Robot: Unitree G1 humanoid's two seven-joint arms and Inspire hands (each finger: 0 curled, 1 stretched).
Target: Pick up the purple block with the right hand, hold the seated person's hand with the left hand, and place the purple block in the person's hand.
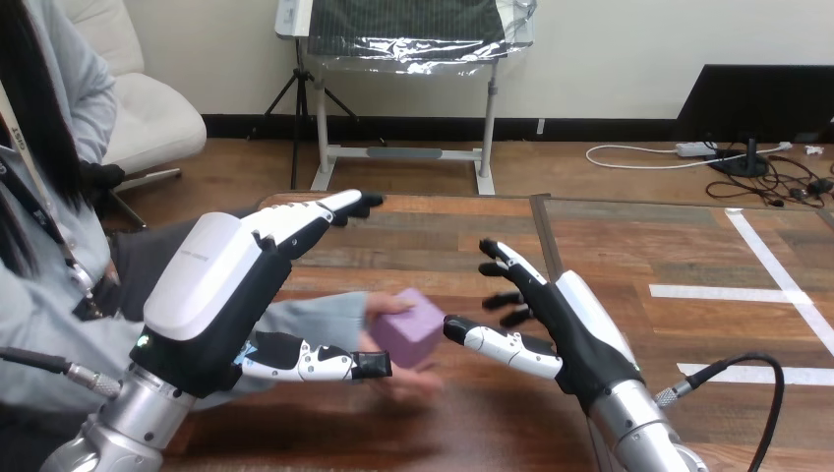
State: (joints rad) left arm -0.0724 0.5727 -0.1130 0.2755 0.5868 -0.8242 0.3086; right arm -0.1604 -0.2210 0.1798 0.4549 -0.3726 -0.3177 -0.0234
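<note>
The purple block [411, 329] is being carried in the person's hand [408, 379], which is being held just beneath and around it, above the wooden bench [629, 256]. That hand is blurred, so how tightly the block is being gripped cannot be told. To the left of the block, the left hand [211, 285] is being held over the person's pale sleeve [315, 317]. Its fingers [325, 211] are being held straight and close together, up and to the left of the block, curled round nothing. Its thumb [320, 364] is being stretched toward the block in front of the person's wrist, with the tip just beside the block's lower left corner; whether it is touching the wrist cannot be told. To the right of the block, the right hand [565, 329] is being held with its fingers [506, 258] spread apart and nothing gripped. Its thumb [492, 341] is being pointed at the block, with the tip at or just beside the block's right face.
</note>
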